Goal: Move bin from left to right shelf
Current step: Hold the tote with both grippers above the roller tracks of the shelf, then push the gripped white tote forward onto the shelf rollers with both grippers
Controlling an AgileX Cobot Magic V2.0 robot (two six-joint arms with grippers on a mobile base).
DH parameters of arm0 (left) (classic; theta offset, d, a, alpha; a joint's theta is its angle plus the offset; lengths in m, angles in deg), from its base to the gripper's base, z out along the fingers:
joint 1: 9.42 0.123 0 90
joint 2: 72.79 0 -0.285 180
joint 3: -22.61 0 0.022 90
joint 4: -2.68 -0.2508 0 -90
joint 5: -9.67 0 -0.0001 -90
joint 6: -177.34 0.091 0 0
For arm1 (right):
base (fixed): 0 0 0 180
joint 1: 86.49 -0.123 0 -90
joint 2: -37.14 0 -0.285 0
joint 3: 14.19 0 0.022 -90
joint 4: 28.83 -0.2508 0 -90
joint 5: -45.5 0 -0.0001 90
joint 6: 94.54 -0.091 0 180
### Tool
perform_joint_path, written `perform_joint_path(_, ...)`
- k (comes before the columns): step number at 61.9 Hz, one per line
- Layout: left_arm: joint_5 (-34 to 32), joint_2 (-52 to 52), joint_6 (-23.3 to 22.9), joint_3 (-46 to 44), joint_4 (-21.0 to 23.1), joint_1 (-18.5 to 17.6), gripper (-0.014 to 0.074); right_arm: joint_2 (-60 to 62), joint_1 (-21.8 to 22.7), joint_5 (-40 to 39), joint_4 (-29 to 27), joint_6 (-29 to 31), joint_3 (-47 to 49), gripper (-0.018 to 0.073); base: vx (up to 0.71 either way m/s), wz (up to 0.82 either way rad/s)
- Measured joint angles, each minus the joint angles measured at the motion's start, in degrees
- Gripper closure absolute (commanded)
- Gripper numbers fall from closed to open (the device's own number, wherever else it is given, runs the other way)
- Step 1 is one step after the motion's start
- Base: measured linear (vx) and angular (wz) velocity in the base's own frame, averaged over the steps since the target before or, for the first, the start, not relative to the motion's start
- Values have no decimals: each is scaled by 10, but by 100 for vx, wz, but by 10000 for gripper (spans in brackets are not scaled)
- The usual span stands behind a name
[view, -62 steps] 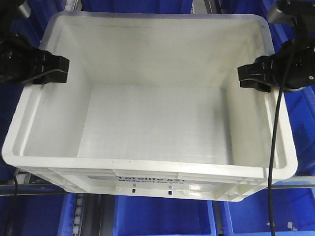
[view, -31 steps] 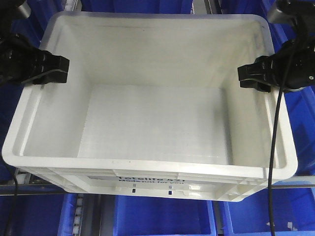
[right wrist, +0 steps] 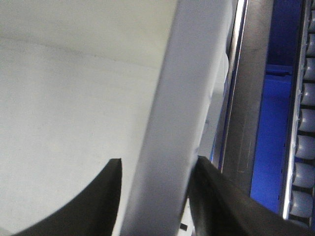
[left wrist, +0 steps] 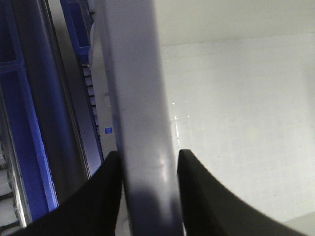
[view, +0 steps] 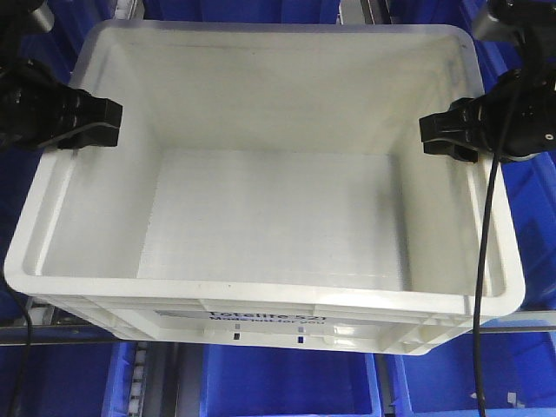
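Note:
The bin point(view: 261, 294), a large white tote with black print on its front wall, fills the front view and has nothing inside. My left gripper point(view: 97, 122) straddles its left rim and is shut on it; my right gripper point(view: 445, 135) is shut on the right rim. In the left wrist view the rolled rim of the bin point(left wrist: 138, 73) runs up between the two black fingers of the left gripper point(left wrist: 148, 153). The right wrist view shows the rim of the bin point(right wrist: 192, 73) the same way, pinched in the right gripper point(right wrist: 158, 160).
Blue bins point(view: 287, 382) sit on the level below and to the right point(view: 534, 226). A metal shelf rail point(view: 52, 334) crosses under the tote's front. A roller track point(right wrist: 305, 123) and a blue bin point(right wrist: 270, 128) lie just right of the tote.

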State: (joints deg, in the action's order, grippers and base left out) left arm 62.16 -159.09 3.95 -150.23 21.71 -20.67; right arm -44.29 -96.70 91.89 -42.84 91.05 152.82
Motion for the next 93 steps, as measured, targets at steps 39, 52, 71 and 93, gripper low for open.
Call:
perform_joint_path(39,-7,0,0,0,-1,0,598,-2,0,-23,0,11,0,567,0,0)
perform_joint_path(52,-31,-1,-5,0,-2,1,598,-20,0,-83,0,33,0,567,0,0)
perform_joint_path(71,-37,-23,-12,0,-5,1,598,-42,0,-137,5,46,2,567,0,0)
perform_joint_path(93,-62,-41,-14,0,1,1,598,-56,0,-181,8,65,2,567,0,0)
